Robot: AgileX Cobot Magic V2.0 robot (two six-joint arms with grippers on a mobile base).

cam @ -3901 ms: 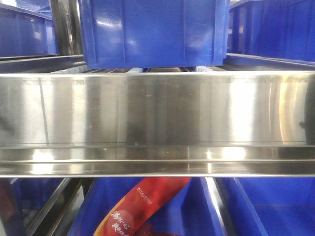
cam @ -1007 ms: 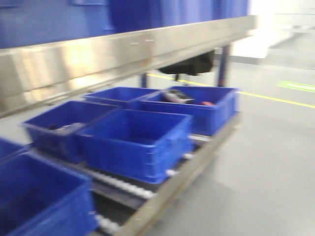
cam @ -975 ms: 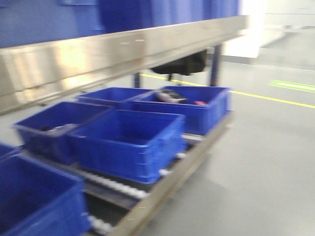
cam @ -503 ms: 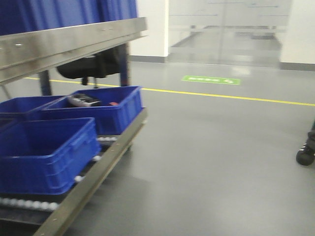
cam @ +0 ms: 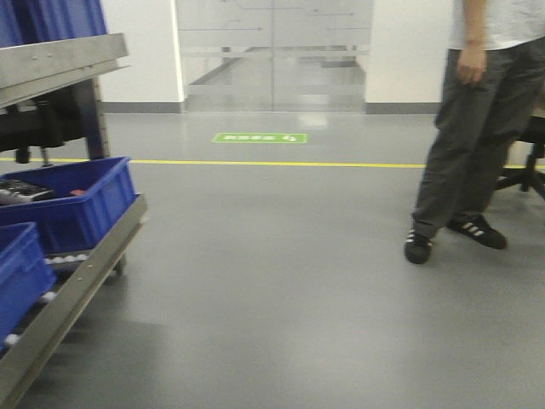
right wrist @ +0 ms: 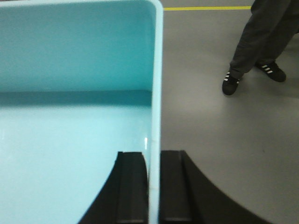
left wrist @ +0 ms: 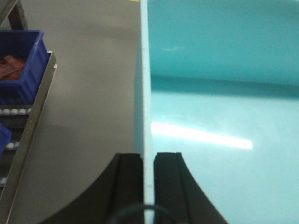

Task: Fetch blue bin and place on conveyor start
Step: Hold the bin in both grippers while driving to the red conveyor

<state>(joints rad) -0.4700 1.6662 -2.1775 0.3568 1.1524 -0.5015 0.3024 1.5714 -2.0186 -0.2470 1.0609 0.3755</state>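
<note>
Between the two wrists hangs the blue bin (left wrist: 219, 116), held by its two long side walls. It looks clear of the floor (cam: 272, 281).

- Left gripper (left wrist: 148, 157): jaws clamped on the left wall, one finger inside, one outside, with the rim running through the gap.
- Right gripper (right wrist: 154, 161): same pinch on the right wall.
- The bin interior is bare as far as both wrist cams show.

Front cam, slightly soft:
- The rack (cam: 81, 268) with dark blue crates (cam: 77, 204) sits at the left edge.
- A person (cam: 477, 128) stands on the right.
- A yellow line (cam: 298, 164) crosses ahead.
- The conveyor start is not in any view, and the bin isn't in this cam either.

My read is that this is the transit leg, with the base moving the load and the place step not begun.

To do it well:
- Lock wrist spacing and height. The walls are thin and smooth and the grip is pinch-only, so any spread or squeeze between the arms would likely bow the tub or let it slide out.
- Hold both wrists level, because tilt puts the load onto one pinch.
- Use soft accel and slow turns on the base.
- Leave margin to both the rack corner and the person. Bin width has to be allowed for blind from the front cam.
- Don't lower until the belt is actually in view. Set the bin down flat, then open both jaws together.
</note>
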